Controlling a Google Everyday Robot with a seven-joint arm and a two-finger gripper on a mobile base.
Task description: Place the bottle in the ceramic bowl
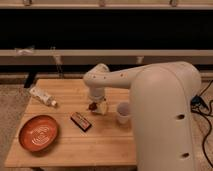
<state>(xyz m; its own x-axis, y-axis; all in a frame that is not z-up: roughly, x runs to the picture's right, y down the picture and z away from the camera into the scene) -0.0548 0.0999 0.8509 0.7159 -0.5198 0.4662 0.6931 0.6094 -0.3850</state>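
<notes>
The bottle (pixel 42 96), slim and white, lies on its side at the table's back left corner. At the front left rests the ceramic bowl (pixel 38 132), a wide orange-brown dish with pale swirl lines. My gripper (pixel 98 106) points down over the middle of the table, to the right of the bottle and well apart from it. It stands open with nothing held. The white arm reaches in from the right and covers the table's right side.
A small dark brown bar (pixel 80 121) lies between the bowl and the gripper. A white cup (pixel 123 112) stands just right of the gripper. The wooden table (pixel 75 150) has dark shelving behind it. Cables lie on the floor at the right.
</notes>
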